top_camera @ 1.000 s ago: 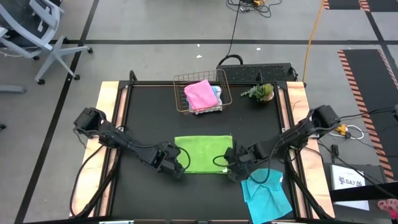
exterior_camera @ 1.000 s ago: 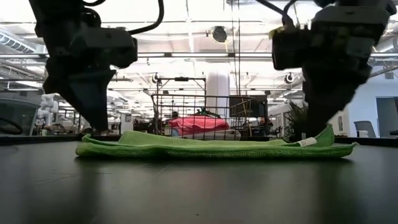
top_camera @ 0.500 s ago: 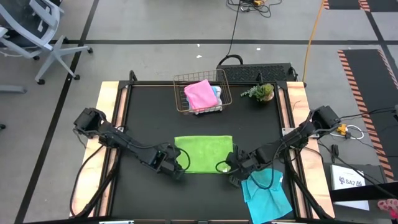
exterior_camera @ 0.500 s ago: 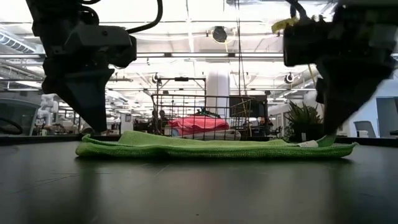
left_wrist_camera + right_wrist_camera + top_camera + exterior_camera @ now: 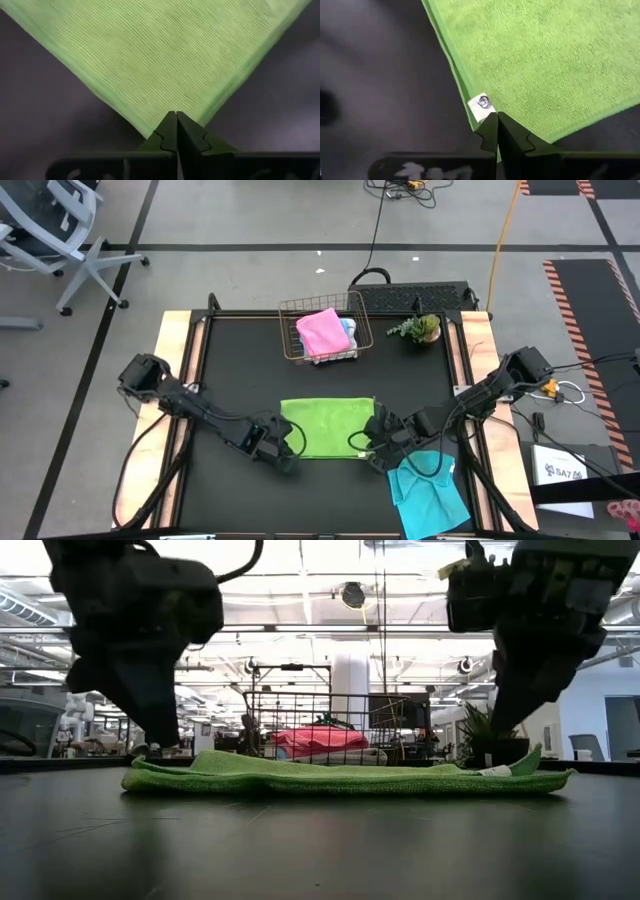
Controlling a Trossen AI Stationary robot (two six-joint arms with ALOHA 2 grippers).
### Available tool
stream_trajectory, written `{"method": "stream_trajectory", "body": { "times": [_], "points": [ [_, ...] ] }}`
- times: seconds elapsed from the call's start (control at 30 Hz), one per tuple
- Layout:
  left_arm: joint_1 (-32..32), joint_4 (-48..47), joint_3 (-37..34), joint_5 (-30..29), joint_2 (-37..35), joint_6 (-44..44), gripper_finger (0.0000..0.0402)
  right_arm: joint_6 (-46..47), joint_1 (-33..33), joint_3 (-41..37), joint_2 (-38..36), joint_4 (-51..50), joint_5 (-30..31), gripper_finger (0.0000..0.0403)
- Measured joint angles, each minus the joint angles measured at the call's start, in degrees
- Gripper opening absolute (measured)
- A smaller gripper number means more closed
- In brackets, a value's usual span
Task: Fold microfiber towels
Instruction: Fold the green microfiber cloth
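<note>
At the table's centre, toward six o'clock, the lime green towel [image 5: 327,427] is laid flat on the black table [image 5: 230,370], already folded into a rectangle. Its two near corners are met by the arms: the left gripper [image 5: 283,454] at seven o'clock of the cloth, the right gripper [image 5: 371,456] at five o'clock, each with fingers pressed together at a corner's tip; whether fabric is actually pinched cannot be told. A further fold of this towel is judged to be the step in hand, and a sure pinch on both corners is called for next. A cyan-blue towel [image 5: 428,492] is seen at the table's five o'clock, and a pink towel [image 5: 323,332] in the copper wire basket [image 5: 291,332] at twelve.
</note>
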Motion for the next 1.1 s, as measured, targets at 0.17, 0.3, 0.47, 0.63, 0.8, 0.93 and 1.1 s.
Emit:
{"method": "stream_trajectory", "body": {
  "times": [0.17,0.3,0.47,0.63,0.8,0.93,1.1],
  "points": [
    [-2.18,0.82,0.0,0.49,0.0,-0.58,0.0001,0.04,0.0,-0.01,0.02,-2.21,0.2,0.0],
    [-3.15,0.44,0.0,0.23,0.0,-1.26,0.0001,2.05,0.05,-0.93,0.02,-1.83,0.19,0.0],
    [-3.12,-0.29,0.0,-1.11,0.0,-2.03,0.0001,6.33,1.33,-4.56,0.02,2.76,0.0,0.0],
    [-3.12,-0.3,0.0,-1.48,-0.02,-1.96,0.0001,10.12,3.38,-7.22,0.02,6.72,0.0,0.0],
    [-3.1,-0.32,0.0,-2.6,-0.02,-1.82,0.0001,11.83,4.24,-8.65,0.02,6.69,0.01,0.0],
    [-2.86,-0.36,0.0,-2.63,1.33,-1.85,0.0001,11.9,4.22,-8.9,0.02,6.76,0.17,0.0],
    [-2.91,0.54,-0.02,-0.99,4.29,-1.47,0.0001,11.39,4.22,-8.9,0.02,6.44,0.53,0.0]
  ]
}}
